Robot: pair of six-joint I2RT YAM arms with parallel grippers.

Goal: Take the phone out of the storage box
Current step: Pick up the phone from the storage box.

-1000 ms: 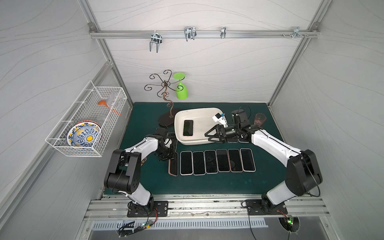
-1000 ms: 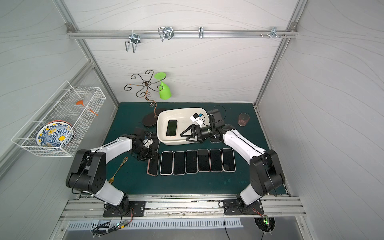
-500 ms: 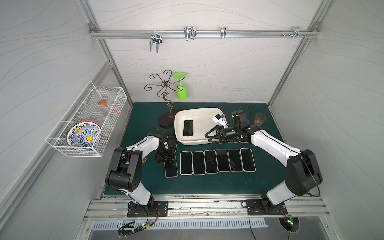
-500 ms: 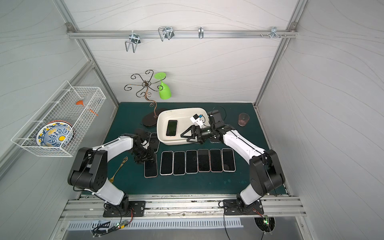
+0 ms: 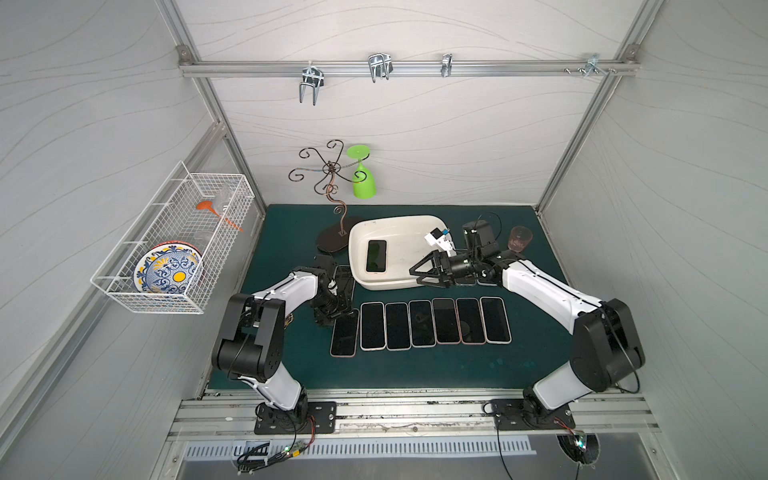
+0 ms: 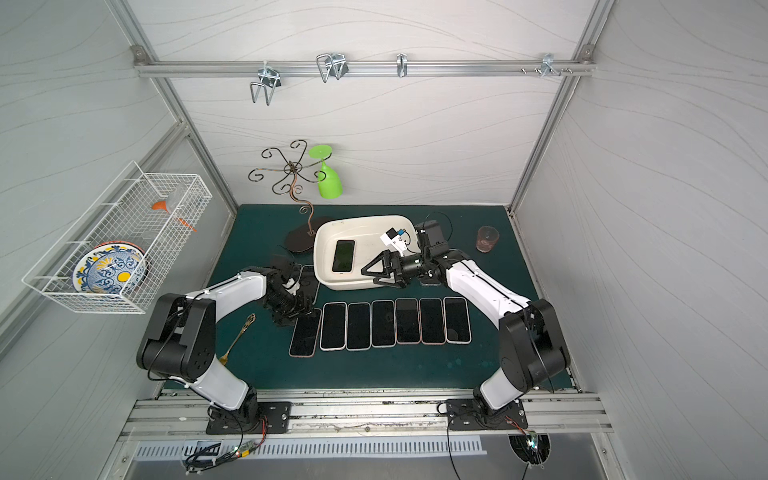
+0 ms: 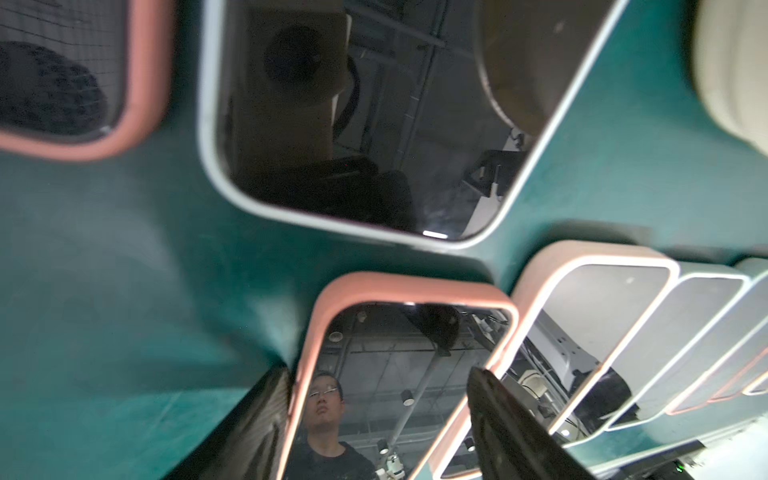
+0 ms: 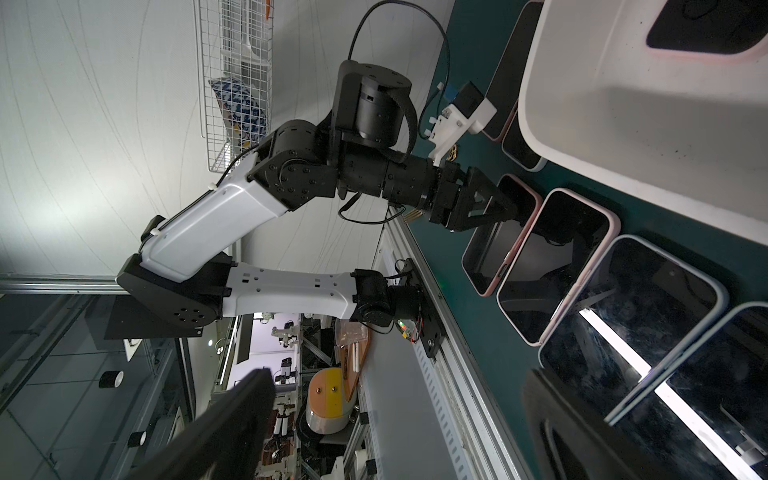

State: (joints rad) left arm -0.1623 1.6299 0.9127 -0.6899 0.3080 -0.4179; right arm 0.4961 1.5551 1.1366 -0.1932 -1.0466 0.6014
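Box (image 5: pixel 395 217): cream tray on the mat (image 5: pixel 415 370), towards the far side, about mid-width.

Phone (image 5: pixel 376 256): lies flat in the box, screen up, in the box's left part. Its long side runs near to far. It rests on the box floor and touches neither gripper.

Right gripper (image 5: pixel 415 274): jaws spread wide with nothing between them. It hovers over the box's near right rim, tips aimed left toward the phone. The phone lies just left of the tips, near, with a strip of bare box floor between them and no contact. In the right wrist view only one end of the phone shows (image 8: pixel 706 29); the fingers (image 8: pixel 232 428) are dark and blurred at the frame edge.

Left gripper (image 5: pixel 332 318): low over the mat, at the far end of the pink phone (image 5: pixel 344 337), the leftmost of the row (image 5: pixel 422 323) on the mat. In the left wrist view its fingers (image 7: pixel 266 419) stand on either side of that phone's end. One looks to be against the pink edge; the other stands clear, over the next phone. The jaws are parted, not clamped, and the pink phone lies flat on the mat. The box's near left wall stands between this gripper and the phone in the box.
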